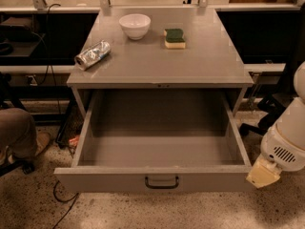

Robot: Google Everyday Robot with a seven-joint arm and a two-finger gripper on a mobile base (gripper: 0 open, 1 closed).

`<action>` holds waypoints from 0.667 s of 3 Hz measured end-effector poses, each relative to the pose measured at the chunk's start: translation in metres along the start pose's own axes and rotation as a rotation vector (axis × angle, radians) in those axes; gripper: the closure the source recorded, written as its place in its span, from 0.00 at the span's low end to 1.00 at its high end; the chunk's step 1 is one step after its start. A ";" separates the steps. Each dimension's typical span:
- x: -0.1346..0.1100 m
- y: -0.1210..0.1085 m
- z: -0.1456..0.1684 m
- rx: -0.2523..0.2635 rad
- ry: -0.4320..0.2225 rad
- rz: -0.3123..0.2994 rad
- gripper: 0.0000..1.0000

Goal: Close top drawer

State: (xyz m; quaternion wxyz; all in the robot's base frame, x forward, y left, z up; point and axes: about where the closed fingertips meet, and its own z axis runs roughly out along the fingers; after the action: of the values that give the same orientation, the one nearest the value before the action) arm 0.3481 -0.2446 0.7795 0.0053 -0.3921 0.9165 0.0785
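Progress on the task: close to none. The top drawer [157, 151] stood pulled far out of the grey cabinet [162, 66], its front panel well forward of the cabinet top's edge and both side walls exposed along their length. Nothing showed inside the drawer. The dark loop handle [162, 182] sat at the centre of the drawer's front panel, untouched.

The gripper [263, 174] hung just off the drawer's front right corner, low, about level with the front panel and very near it. I could not make out real contact with the drawer, and whether the claw was released or clenched I could not tell; it grasped nothing visible. The white arm [286, 147] rose behind it, to the right of the drawer.

Above the drawer, on the cabinet top: a white bowl [134, 26] and a green and yellow sponge [175, 37] toward the back, and a silver can lying on its side nearer the left edge. None of them stood in the drawer's path. Left of the drawer a person's leg [16, 130] rested near the floor, apart from it.

Judgement: approach stage only. All of the push remained: the gripper had to get in front of the panel, press against it, and drive the drawer back along its full travel until the panel met the cabinet
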 end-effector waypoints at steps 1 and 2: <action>0.003 -0.006 0.037 -0.030 -0.012 0.042 1.00; -0.002 -0.018 0.104 -0.069 -0.050 0.103 1.00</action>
State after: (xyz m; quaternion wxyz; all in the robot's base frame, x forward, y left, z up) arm 0.3568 -0.2403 0.6739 0.0104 -0.3423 0.9318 0.1200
